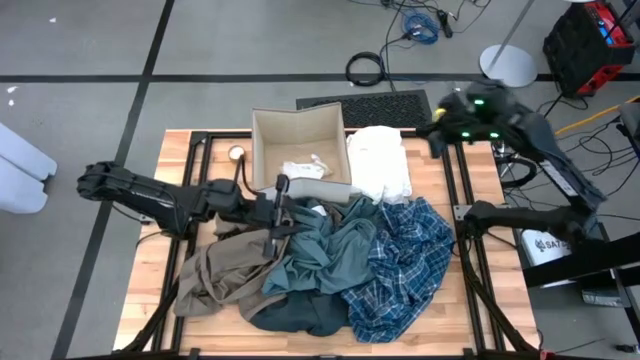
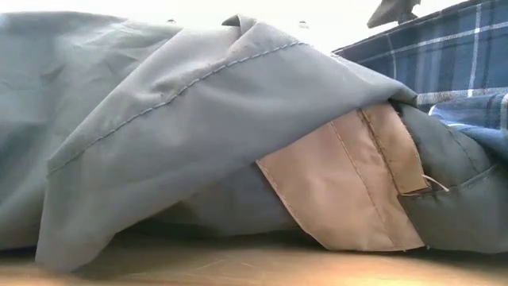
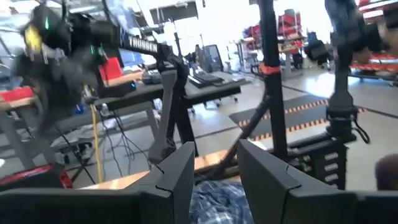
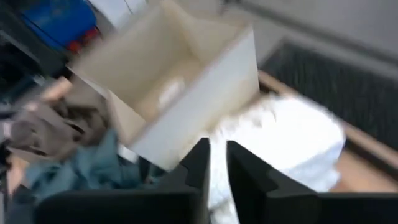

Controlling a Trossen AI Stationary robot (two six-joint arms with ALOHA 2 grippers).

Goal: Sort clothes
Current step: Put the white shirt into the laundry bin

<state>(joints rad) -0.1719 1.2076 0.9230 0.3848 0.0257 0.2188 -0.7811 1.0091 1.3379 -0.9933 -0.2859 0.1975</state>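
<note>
The clothes lie heaped on the table's near half: a tan-brown garment (image 1: 215, 270), a teal-grey shirt (image 1: 330, 250), a blue plaid shirt (image 1: 400, 265) and a dark slate piece (image 1: 305, 315). A cream-white garment (image 1: 380, 165) lies right of the beige fabric box (image 1: 262, 150), and another white piece (image 1: 305, 168) lies inside it. My left gripper (image 1: 280, 210) is open and empty (image 3: 214, 180), level over the heap's far edge by the box's near wall. My right gripper (image 1: 437, 135) is in the air at the far right, its fingers a narrow gap apart (image 4: 217, 171) and holding nothing.
In the low view the teal-grey shirt (image 2: 159, 119), the tan fabric (image 2: 341, 183) and the plaid shirt (image 2: 444, 56) fill the picture. Bare wood shows at the table's left (image 1: 180, 160). A black floor mat (image 1: 365, 105) lies beyond the far edge.
</note>
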